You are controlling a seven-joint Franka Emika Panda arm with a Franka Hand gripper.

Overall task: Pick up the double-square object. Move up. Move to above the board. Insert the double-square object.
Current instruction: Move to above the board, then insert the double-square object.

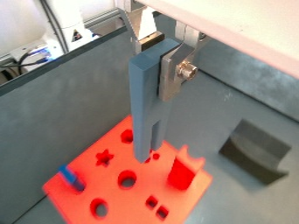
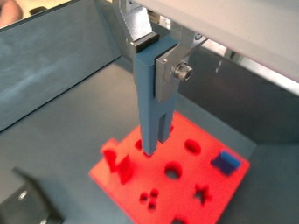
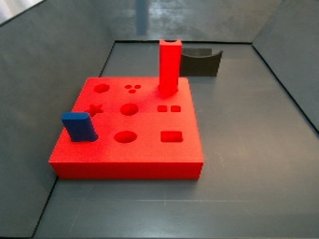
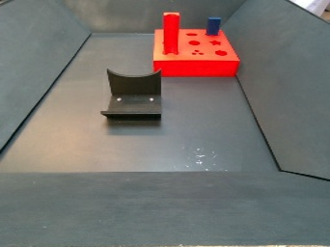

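My gripper (image 1: 159, 61) is shut on the top of the double-square object (image 1: 145, 109), a tall slender grey-blue post that hangs upright from the jaws. It shows in both wrist views (image 2: 153, 105). Below it lies the board (image 1: 146, 185), a flat red slab with shaped cut-outs, also seen in the other views (image 2: 128, 185) (image 3: 125, 161) (image 4: 196, 68). The post's lower end lines up over the board near one edge. Neither side view shows the gripper or the post.
A thick red pillar (image 3: 169, 67) (image 4: 169, 27) and a short dark-blue block (image 3: 78, 126) (image 4: 214, 24) stand in the board. A dark grey holder (image 4: 131, 95) (image 1: 257, 149) sits on the floor beside the board. Grey walls ring the floor.
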